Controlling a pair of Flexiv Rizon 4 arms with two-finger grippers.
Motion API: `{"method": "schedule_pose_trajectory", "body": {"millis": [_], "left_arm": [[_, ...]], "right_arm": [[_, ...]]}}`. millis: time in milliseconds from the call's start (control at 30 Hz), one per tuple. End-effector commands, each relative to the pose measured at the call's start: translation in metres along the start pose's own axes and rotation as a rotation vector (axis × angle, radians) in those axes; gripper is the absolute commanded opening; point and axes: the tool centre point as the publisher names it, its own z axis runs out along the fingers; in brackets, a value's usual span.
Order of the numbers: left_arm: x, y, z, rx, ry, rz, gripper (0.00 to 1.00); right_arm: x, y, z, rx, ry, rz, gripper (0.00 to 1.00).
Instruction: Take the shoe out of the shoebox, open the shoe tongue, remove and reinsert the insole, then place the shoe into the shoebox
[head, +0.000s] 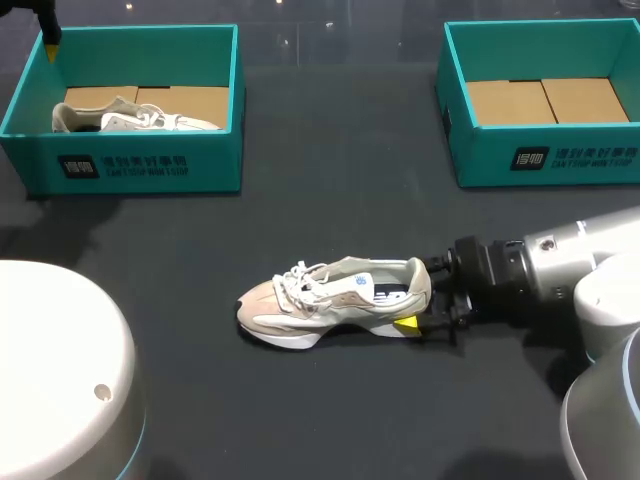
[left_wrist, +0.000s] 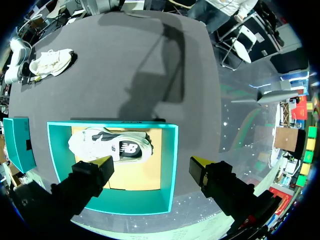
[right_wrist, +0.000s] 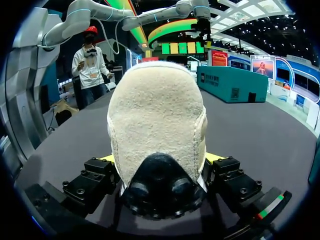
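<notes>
right gripper (head: 425, 296) was clenched on the shoe (head: 335, 298), grasping it by the heel. one yellow-tipped finger (head: 407, 323) pressed the near side of the heel, and the other was tucked against the far side. through the right wrist camera the fuzzy heel panel rose straight ahead of my fingers, filling the space between them, with the dark heel piece sitting low between the pads. the shoe rested on its sole on the dark table (head: 330, 180), toe pointing away from the fingers, laces and tongue facing up, well apart from both boxes.

over on the other side, left gripper (left_wrist: 150, 167) hung above the left shoebox (left_wrist: 172, 165). its fingers were released, spread wide, with nothing between them. one finger (left_wrist: 102, 165) was over the inside of the box, and the other sat out past the teal wall, over the table. just ahead of that inner finger, down in the box, a second shoe (left_wrist: 110, 145) stood on its sole on the brown cardboard floor, pale with a dark patch on its flank.

the right shoebox (head: 540, 165) stood at the far edge of the table, well beyond my right fingers and off to their side, with its brown cardboard floor (head: 545, 100) showing inside the teal walls.
</notes>
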Motion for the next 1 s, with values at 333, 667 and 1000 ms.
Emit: {"method": "schedule_pose_trajectory", "body": {"millis": [333, 667, 1000], "left_arm": [[0.0, -0.001, 0.0, -0.002, 0.001, 0.0, 1.0], [-0.067, -0.08, -0.022, 0.19, -0.032, -0.458, 1.0], [-0.099, -0.119, -0.028, 0.154, -0.026, -0.712, 1.0]], "right_arm": [[0.0, 0.0, 0.004, 0.0, -0.005, -0.001, 0.0], [0.0, 0.0, 0.004, 0.0, -0.005, -0.001, 0.0], [0.0, 0.0, 0.004, 0.0, -0.005, -0.001, 0.0]]}}
